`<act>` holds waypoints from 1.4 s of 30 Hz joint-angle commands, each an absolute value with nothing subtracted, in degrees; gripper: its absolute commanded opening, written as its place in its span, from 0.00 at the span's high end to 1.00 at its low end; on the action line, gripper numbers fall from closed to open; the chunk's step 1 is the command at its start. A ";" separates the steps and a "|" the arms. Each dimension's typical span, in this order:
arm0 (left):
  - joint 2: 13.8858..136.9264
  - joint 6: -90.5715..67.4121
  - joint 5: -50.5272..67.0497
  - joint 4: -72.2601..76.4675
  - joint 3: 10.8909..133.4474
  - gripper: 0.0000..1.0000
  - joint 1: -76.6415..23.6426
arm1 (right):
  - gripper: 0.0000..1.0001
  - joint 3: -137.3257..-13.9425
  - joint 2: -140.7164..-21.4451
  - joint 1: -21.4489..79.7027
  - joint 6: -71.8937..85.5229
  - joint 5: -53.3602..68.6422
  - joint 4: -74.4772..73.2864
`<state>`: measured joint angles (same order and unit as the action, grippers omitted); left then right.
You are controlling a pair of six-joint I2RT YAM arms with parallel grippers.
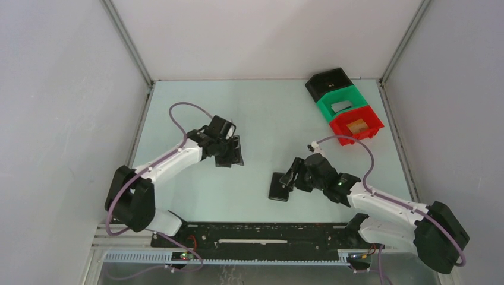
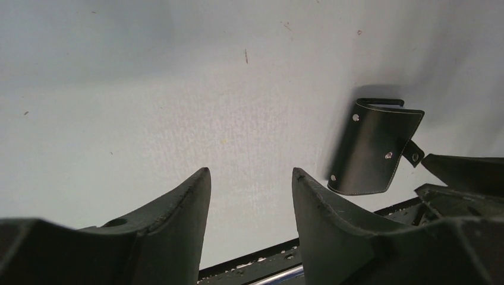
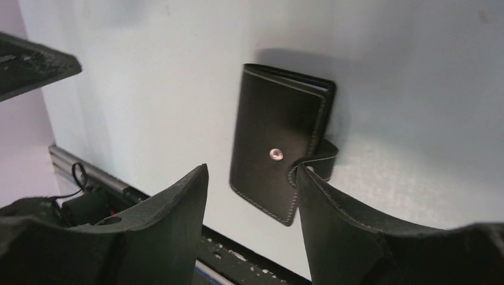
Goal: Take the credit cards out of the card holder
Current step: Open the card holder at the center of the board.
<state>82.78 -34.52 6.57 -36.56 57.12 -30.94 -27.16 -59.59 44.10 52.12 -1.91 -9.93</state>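
The card holder [image 3: 276, 148] lies folded shut on the table [image 1: 255, 113], just before the right gripper [image 1: 289, 178]. Its fingers stand wide and empty, I think to take the holder by its edges. The left gripper [image 2: 249, 172], also wide and empty, waits well apart. No credit cards show.

The card holder [image 1: 279, 189], a small black wallet with pale stitching along its edges, lies folded shut and flat on the table [image 1: 238, 107], slightly right of the middle toward the near edge, its silver snap stud [image 3: 275, 154] bare and its closure tab [image 3: 318, 161] unfastened.
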 commanded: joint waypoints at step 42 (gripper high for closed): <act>87.16 -31.22 5.25 -35.15 60.47 0.42 -29.62 | 0.75 -29.24 -69.32 45.09 53.78 2.06 3.76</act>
